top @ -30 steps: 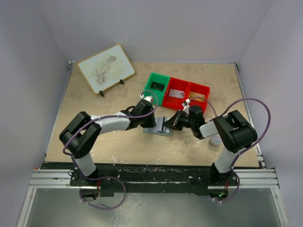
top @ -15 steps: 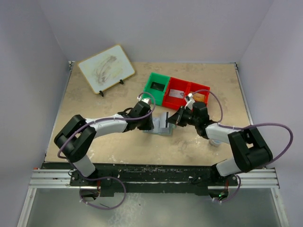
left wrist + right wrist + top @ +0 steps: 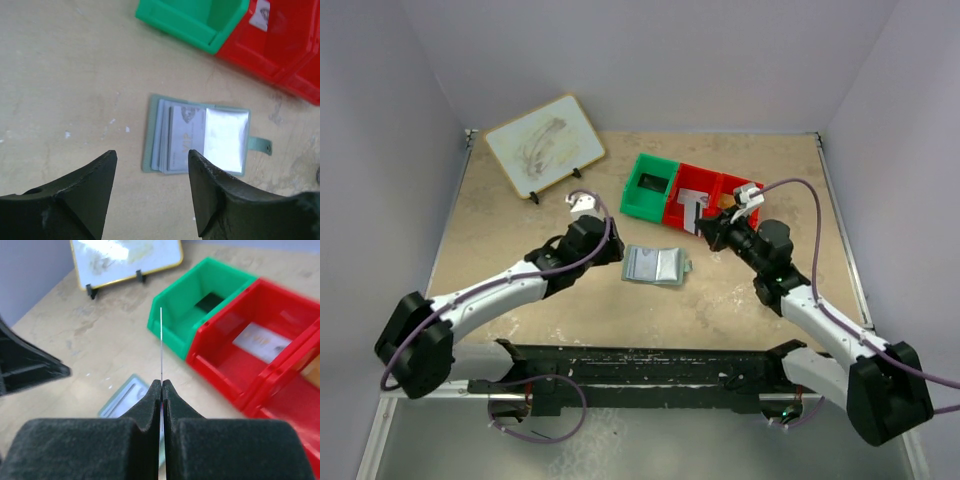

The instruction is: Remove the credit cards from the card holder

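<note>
**Overhead view.** I see the card holder [image 3: 655, 265] lying open and flat on the table [image 3: 500, 250], in front of the green bin [image 3: 650, 185] and between the two arms. The left gripper [image 3: 613, 250] is just beside the holder's left edge. I cannot tell from here whether it touches. The right gripper [image 3: 712, 228] is beyond the holder's right side, near the red bin [image 3: 685, 172]. It pinches a grey card [image 3: 692, 205] that stands upright in front of that bin. A white board [image 3: 545, 145] on a small stand is at the far left of the table.

**Left wrist view.** The left gripper [image 3: 151, 157] has its jaws spread apart, with nothing between them. The card holder [image 3: 200, 135] lies just beyond the fingertips. Both inner panels face up, a stack of cards is in the left panel and a strap tab sticks out on the right. The green bin [image 3: 185, 25] and red bin [image 3: 270, 50] are behind it.

**Right wrist view.** The right gripper [image 3: 161, 385] has its jaws pressed together on the card [image 3: 161, 345], which I see edge-on as a thin vertical line. The card holder [image 3: 125, 397] lies on the table below and to the left. The green bin [image 3: 172, 337] and red bin [image 3: 235, 375] are ahead. The board [image 3: 125, 257] is at the top.
</note>
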`<state>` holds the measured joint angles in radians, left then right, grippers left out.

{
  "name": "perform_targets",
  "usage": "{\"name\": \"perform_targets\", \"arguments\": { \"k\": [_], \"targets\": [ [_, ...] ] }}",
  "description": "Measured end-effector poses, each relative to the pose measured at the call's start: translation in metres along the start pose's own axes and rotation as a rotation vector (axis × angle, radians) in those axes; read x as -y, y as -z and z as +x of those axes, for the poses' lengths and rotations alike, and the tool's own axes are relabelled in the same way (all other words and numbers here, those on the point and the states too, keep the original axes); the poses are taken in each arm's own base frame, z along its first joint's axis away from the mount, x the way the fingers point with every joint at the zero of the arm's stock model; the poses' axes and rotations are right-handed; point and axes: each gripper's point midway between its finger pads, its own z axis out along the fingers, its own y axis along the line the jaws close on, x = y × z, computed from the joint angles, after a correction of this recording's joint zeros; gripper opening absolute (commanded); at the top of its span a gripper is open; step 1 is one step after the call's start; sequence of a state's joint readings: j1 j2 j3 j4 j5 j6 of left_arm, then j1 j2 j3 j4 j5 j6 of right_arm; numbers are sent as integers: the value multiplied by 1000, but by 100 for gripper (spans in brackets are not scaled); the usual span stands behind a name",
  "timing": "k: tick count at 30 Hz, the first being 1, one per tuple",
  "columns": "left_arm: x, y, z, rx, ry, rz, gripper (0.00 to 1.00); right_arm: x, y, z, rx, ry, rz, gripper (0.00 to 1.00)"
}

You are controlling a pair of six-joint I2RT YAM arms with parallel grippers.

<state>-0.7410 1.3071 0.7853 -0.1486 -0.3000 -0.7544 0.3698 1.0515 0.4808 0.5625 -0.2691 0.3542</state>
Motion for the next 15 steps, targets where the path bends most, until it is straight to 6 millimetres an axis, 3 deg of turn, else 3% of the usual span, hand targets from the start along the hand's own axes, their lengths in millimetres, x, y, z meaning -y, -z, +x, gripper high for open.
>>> {"name": "perform_targets", "arguments": {
  "k": [4,8,15],
  "targets": [
    [-19,22,-25,130,51,-56,71,16,2,-18,40,166,71,0],
    [-35,40,-39,214,97,-99,73,38,-19,-15,-86,315,128,0],
    [-50,44,-35,225,118,-156,73,64,-52,-24,-221,488,168,0]
  ]
}}
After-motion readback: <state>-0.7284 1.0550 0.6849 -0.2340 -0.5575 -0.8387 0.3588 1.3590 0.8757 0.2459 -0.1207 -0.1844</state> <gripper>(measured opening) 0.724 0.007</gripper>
